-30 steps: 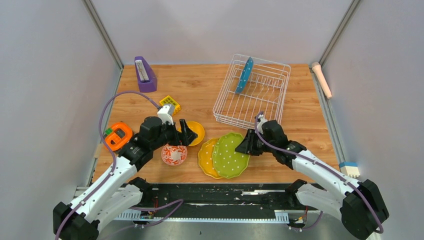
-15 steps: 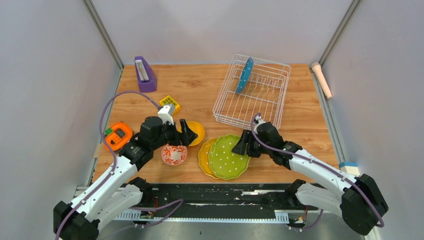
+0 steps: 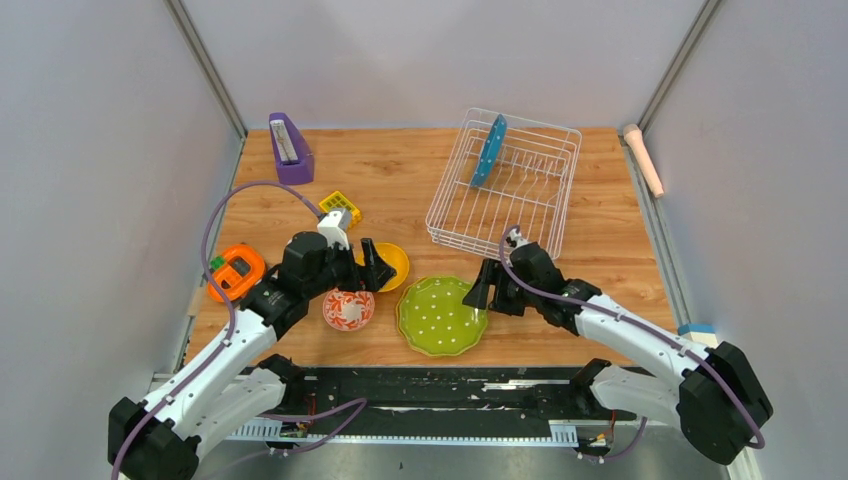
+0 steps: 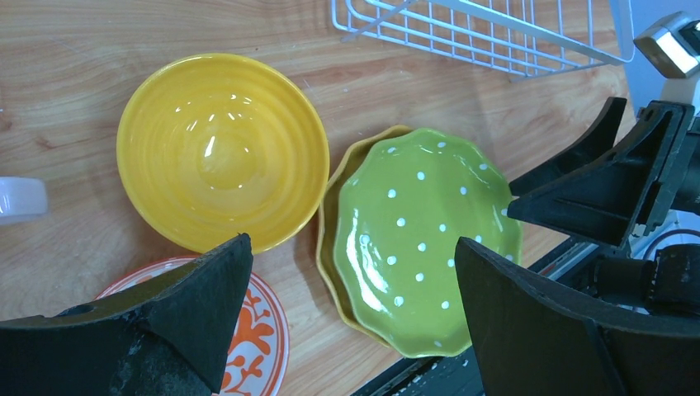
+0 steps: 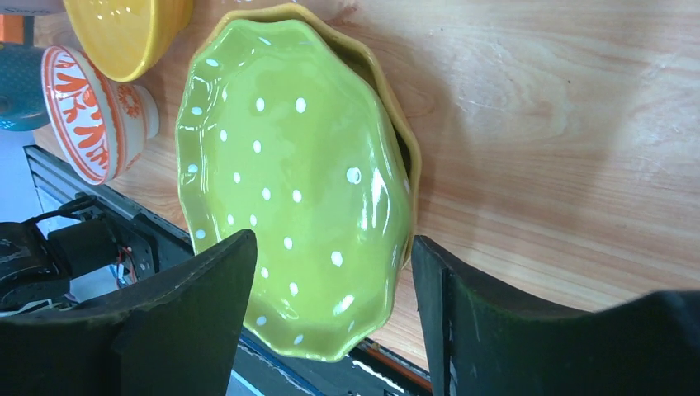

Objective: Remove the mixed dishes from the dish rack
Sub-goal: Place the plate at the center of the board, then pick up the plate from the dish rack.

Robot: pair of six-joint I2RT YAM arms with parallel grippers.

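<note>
The right hand (image 3: 480,290) is open and holds nothing. It sits low, just beside the green plate (image 3: 440,315). This plate has white dots. It lies flat on top of the yellow plate (image 4: 328,223), on the desk (image 3: 400,185) near the front edge. The left hand (image 3: 375,268) is wide open and holds nothing too. It hangs over the yellow bowl (image 4: 219,148) and the red and white bowl (image 3: 348,310). The white dish rack (image 3: 520,205) stands at the back right of the desk. One blue plate (image 3: 489,150) stands upright in it.
</note>
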